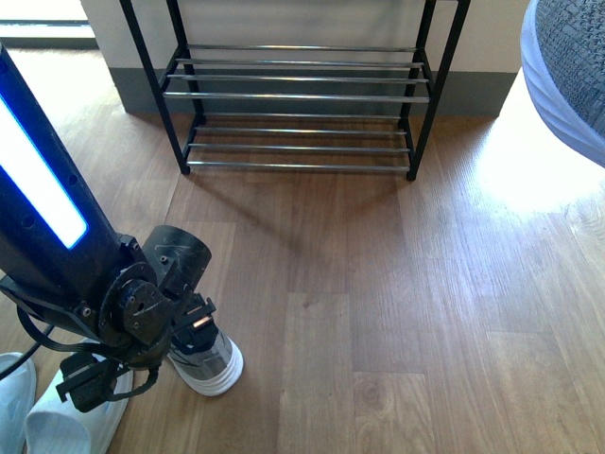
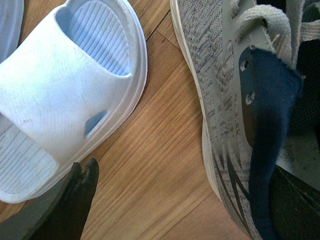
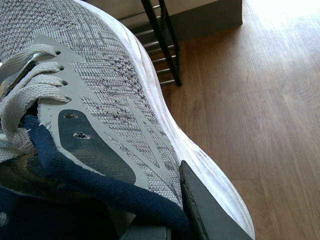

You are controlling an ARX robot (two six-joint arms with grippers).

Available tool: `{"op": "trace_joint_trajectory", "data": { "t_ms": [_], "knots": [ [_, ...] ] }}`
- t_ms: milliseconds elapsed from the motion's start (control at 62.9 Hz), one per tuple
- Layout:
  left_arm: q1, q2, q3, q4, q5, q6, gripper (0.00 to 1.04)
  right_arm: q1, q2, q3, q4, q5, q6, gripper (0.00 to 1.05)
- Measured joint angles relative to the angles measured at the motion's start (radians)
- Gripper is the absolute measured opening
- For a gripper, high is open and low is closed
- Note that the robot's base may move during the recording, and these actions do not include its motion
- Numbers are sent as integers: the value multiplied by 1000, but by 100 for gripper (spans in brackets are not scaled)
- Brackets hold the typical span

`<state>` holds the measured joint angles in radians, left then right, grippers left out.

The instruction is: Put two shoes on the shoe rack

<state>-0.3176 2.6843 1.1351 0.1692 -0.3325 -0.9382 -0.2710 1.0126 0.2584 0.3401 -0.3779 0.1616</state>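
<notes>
Hovering my left gripper (image 1: 197,331) over the floor sneaker (image 1: 210,357), close by my base, jaws spread wide. In the left wrist view one dark finger (image 2: 82,192) sits outside, clear of the white sole, between that sneaker and the pale blue slide (image 2: 65,95). The other finger looks to be inside the navy collar. Nothing gripped yet.

My right gripper (image 3: 135,210) is clamped on the lifted sneaker (image 3: 115,85) at its collar, up in the air on my right.

My guess is both shoes are light. The knit upper is soft and folds and the laces are loose, so the collar wall is the firmest bite.

The front view shows only the lower part of the shoe rack (image 1: 298,95), far ahead by the wall, no shoes on the visible bars. The wrist views best show finger placement.
</notes>
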Motion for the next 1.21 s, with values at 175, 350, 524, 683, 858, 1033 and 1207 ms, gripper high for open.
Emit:
{"op": "trace_joint_trajectory", "data": {
  "t_ms": [175, 350, 524, 683, 858, 1033, 1207],
  "knots": [
    [16, 36, 61, -17, 10, 7, 95, 0, 0, 0, 0, 0, 0, 1],
    [18, 79, 127, -63, 12, 10, 87, 0, 0, 0, 0, 0, 0, 1],
    [18, 86, 138, -63, 12, 10, 60, 0, 0, 0, 0, 0, 0, 1],
    [23, 86, 137, -49, 18, 11, 35, 0, 0, 0, 0, 0, 0, 1],
    [27, 85, 129, -37, 22, 17, 9, 0, 0, 0, 0, 0, 0, 1],
    [31, 62, 96, -24, 10, 42, 2, 0, 0, 0, 0, 0, 0, 1],
    [20, -61, 1, 46, -54, 167, 2, 0, 0, 0, 0, 0, 0, 1]
  ]
}}
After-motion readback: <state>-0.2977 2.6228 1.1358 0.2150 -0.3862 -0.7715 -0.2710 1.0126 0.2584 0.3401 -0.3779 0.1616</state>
